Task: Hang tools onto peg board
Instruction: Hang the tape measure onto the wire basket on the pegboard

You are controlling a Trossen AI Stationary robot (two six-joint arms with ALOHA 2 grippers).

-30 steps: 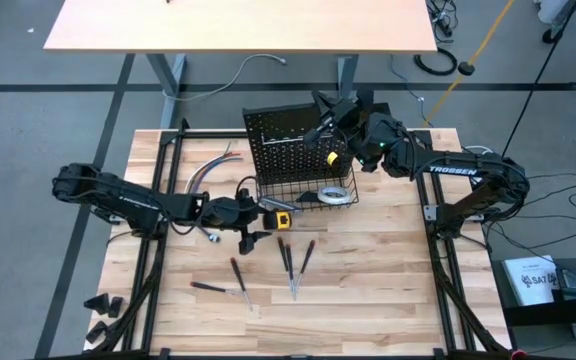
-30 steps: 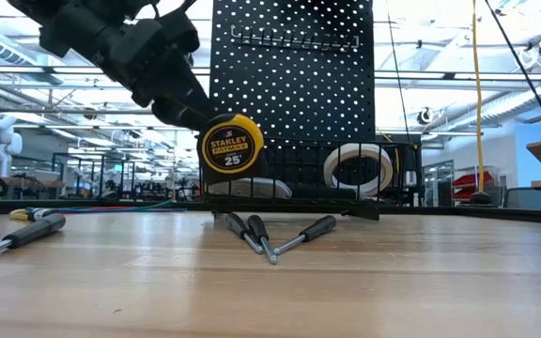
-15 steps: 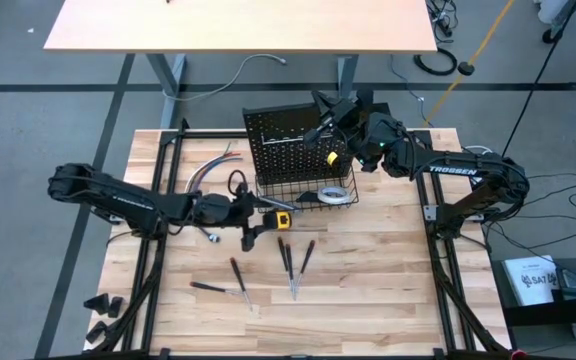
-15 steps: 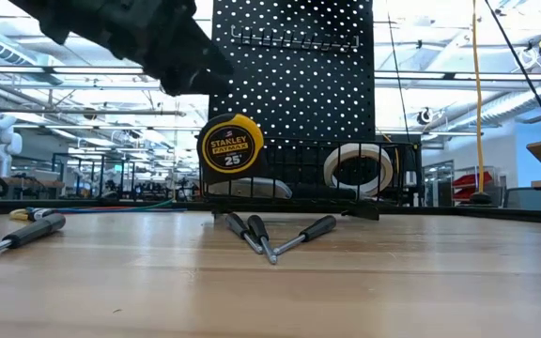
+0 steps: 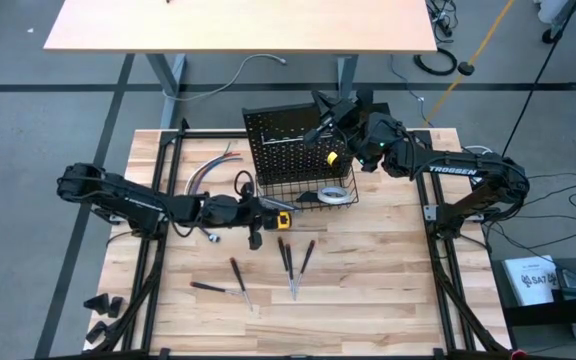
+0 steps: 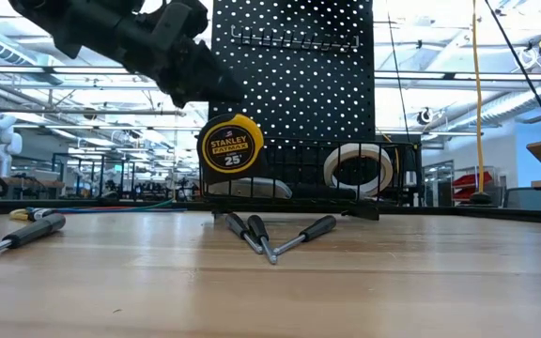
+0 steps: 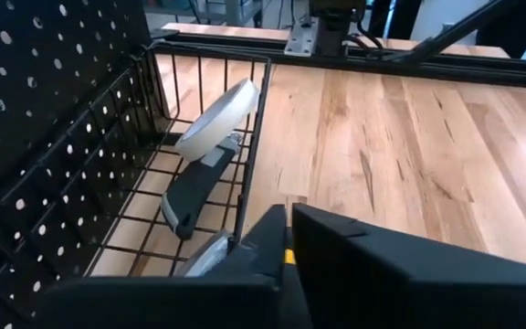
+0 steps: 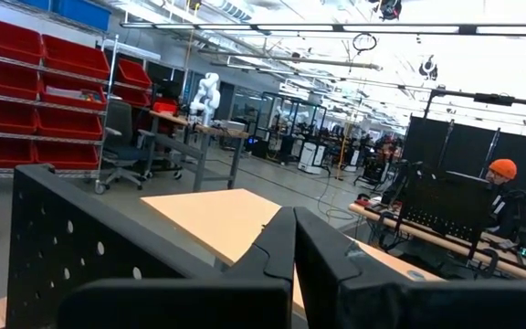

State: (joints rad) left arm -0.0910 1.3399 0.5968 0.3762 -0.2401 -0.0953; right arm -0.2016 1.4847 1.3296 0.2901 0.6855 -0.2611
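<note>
Pale wooden tabletop carries my upright peg board. My left hand, fingers pressed together and empty, hovers beside the tape measure hanging on the basket. Right hand, closed, sits above the board's top edge.

The peg board stands upright at the back of the table, its wire basket in front holding a tape roll and a utility knife, with the tape measure just outside the basket and screwdrivers lying nearer the front.
</note>
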